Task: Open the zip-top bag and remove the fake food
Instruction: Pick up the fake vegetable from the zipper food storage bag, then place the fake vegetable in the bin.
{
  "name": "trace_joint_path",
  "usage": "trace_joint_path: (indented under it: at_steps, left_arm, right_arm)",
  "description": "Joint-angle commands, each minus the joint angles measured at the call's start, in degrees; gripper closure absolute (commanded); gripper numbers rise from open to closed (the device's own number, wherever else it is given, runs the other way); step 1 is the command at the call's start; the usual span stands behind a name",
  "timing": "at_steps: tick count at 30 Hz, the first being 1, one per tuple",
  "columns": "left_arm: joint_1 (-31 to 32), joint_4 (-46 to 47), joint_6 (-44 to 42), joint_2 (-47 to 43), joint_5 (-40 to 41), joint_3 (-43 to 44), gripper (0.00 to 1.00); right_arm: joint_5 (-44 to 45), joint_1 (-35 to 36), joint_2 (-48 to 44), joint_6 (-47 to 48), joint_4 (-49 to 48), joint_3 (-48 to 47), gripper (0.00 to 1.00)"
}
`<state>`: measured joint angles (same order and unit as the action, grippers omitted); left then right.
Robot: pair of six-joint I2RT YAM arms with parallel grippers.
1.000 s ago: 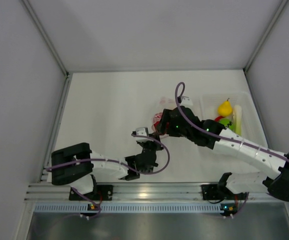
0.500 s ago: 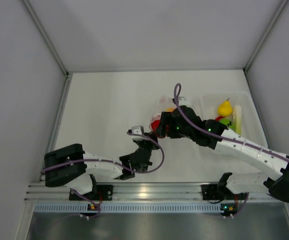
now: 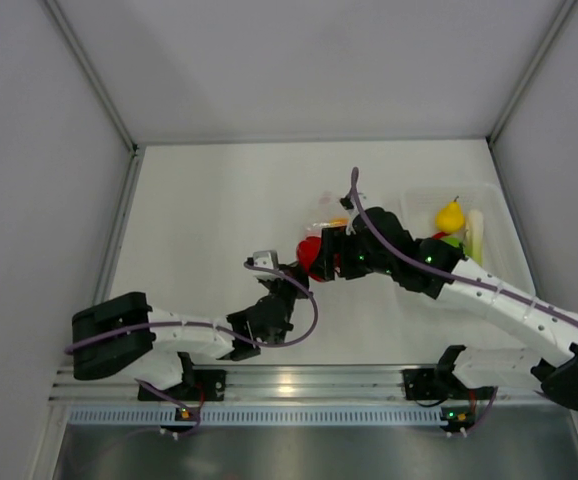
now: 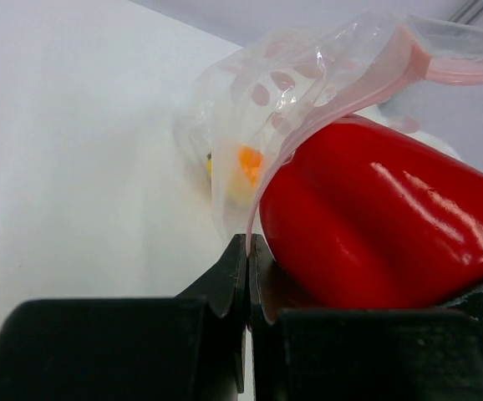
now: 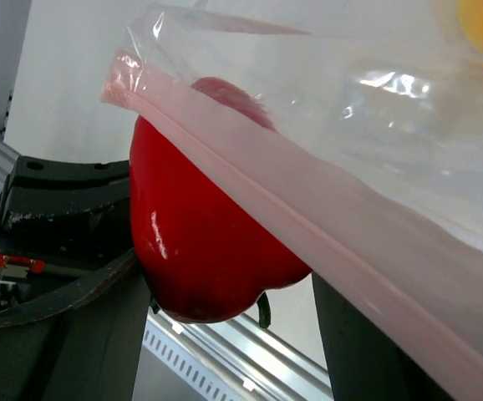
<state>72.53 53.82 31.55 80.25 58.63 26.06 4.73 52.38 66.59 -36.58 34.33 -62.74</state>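
The zip-top bag (image 4: 308, 75) is clear, and its pink zip strip (image 5: 250, 188) hangs open. My left gripper (image 4: 248, 242) is shut on the bag's lower lip, with the thin plastic pinched between its fingertips. A glossy red pepper (image 5: 200, 251) hangs at the bag's mouth between the fingers of my right gripper (image 5: 225, 288), which is shut on it above the table. An orange piece (image 4: 250, 163) still lies inside the bag. From above, the red pepper (image 3: 311, 254) sits between my left gripper (image 3: 291, 274) and my right gripper (image 3: 321, 254), and the bag (image 3: 329, 212) lies just beyond them.
A translucent tray (image 3: 497, 200) at the right holds a yellow pear-shaped piece (image 3: 451, 217), a green ball (image 3: 452, 243) and a pale stalk (image 3: 476, 238). An aluminium rail (image 3: 289, 380) runs along the near edge. White walls close in the table on three sides.
My left arm has moved slightly to the left, pulling the bag's lip with it. The right gripper has risen slightly, and more of the red pepper shows outside the bag.
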Motion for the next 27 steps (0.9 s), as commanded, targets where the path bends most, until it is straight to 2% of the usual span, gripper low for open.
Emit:
trace_joint_path:
  at_steps: [1, 10, 16, 22, 26, 27]
  left_arm:
    - [-0.3, 2.2, -1.6, -3.4, -1.1, -1.2, 1.00]
    - [-0.3, 2.1, -2.5, -4.7, -1.9, -1.5, 1.00]
    - [-0.4, 1.8, -3.2, -6.4, -1.4, -1.7, 1.00]
    - [-0.3, 0.2, -2.5, -7.7, -2.0, -1.5, 1.00]
    - [-0.3, -3.5, -1.2, -8.3, -2.4, 0.5, 1.00]
    - [-0.2, -3.9, -1.1, -8.4, -2.5, 0.7, 1.00]
  right_arm:
    - [-4.4, -1.7, -3.4, 4.1, -0.7, -1.8, 1.00]
    - [-16.5, -3.2, -4.7, 8.8, -4.9, -0.7, 1.00]
    - [-18.8, -3.3, -6.0, 10.1, -4.9, -0.2, 1.00]
    - [-20.4, -4.7, -10.4, 5.5, -12.9, 2.7, 1.00]
    - [-17.8, -4.7, -11.3, 3.3, -13.5, 2.4, 1.00]
    - [-20.2, -4.8, -11.6, 2.1, -14.6, 2.6, 1.00]
